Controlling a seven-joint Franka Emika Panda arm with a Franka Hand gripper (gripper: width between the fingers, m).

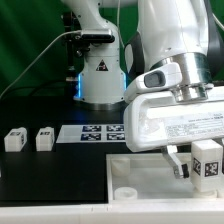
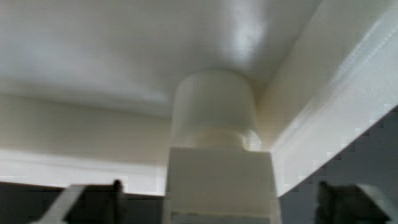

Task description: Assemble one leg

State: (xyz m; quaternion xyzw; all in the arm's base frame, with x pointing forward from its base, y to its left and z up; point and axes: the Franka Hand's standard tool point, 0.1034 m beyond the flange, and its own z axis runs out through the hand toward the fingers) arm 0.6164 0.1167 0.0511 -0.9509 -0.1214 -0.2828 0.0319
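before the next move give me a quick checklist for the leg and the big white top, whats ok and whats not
1. Small white plastic leg with a black-and-white tag lies between the gripper fingers: ok.
2. Grip on the leg: not ok, dark gaps show on both sides in the wrist view, so the jaws stand open.
3. Leg at an inner corner of the large white square tray-like top: ok.
4. Leg seated in its hole: cannot tell, the joint is hidden.
5. Two spare white tagged blocks lie away from the arm, at the exterior view's left: ok.
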